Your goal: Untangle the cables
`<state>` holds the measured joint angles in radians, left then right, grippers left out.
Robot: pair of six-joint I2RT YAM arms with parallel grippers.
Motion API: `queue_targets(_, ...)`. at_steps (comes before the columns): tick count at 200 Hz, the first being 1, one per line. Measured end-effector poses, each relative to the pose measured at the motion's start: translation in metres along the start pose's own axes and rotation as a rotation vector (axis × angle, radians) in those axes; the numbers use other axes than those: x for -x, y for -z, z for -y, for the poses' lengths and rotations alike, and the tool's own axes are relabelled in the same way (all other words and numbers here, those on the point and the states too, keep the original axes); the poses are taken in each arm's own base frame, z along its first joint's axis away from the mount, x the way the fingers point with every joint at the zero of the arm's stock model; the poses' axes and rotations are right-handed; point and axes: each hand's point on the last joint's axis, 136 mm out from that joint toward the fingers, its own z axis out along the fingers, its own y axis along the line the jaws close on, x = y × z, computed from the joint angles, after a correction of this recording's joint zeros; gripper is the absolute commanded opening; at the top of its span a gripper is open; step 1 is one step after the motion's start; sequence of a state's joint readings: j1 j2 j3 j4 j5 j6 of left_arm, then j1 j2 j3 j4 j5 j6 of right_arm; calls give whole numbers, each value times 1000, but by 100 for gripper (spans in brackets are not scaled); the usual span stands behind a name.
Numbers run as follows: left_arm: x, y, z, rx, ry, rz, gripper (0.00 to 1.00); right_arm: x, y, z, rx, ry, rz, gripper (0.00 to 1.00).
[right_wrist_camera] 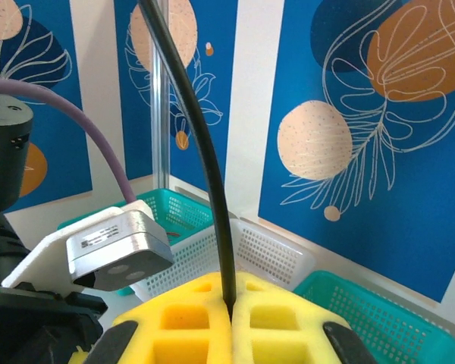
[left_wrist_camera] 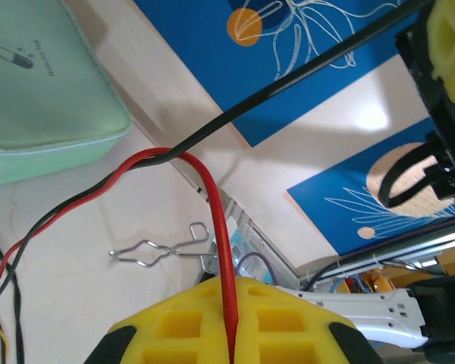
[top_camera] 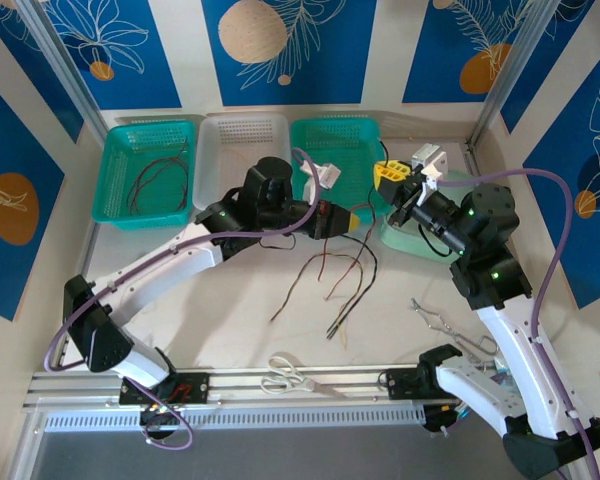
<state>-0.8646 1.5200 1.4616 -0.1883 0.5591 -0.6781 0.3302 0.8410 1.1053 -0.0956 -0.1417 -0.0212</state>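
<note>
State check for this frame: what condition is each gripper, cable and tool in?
left gripper: shut on the red cable
right gripper: shut on the black cable
red cable: lifted, crossing the black cable
remaining cables: tangled, lying loose
scissors: closed, lying flat
left teal basket: holds few cables

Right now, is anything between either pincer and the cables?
Nothing visible stands in the way. The left pincer is shut on the red wire, and the right pincer is shut on the black wire. The other wires lie loose on the table.
</note>
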Motion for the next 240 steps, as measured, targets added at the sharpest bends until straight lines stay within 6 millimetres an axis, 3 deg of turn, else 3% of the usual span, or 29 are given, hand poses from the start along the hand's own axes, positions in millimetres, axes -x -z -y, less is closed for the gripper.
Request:
queue_targets(35, -3, 6, -20, 127, -15, -7, 0, 2, 4, 12, -76, 3, 2, 0)
queue_targets(75, 4, 36, -38, 272, -52, 23, 0, 13, 34, 35, -240, 29, 72, 0)
queue_targets(111, 23, 90, -55, 391, -48, 138, 0, 27, 59, 64, -415, 41, 128, 0)
queue_targets(142, 34, 145, -84, 528, 10, 264, 0, 31, 77, 86, -547, 37, 150, 0)
queue_targets(184, 16, 213, -121, 637, 156, 491, 0, 37, 104, 112, -710, 42, 175, 0)
queue_targets(240, 14, 272, -123, 732, 211, 714, 0, 39, 135, 136, -870, 40, 188, 0)
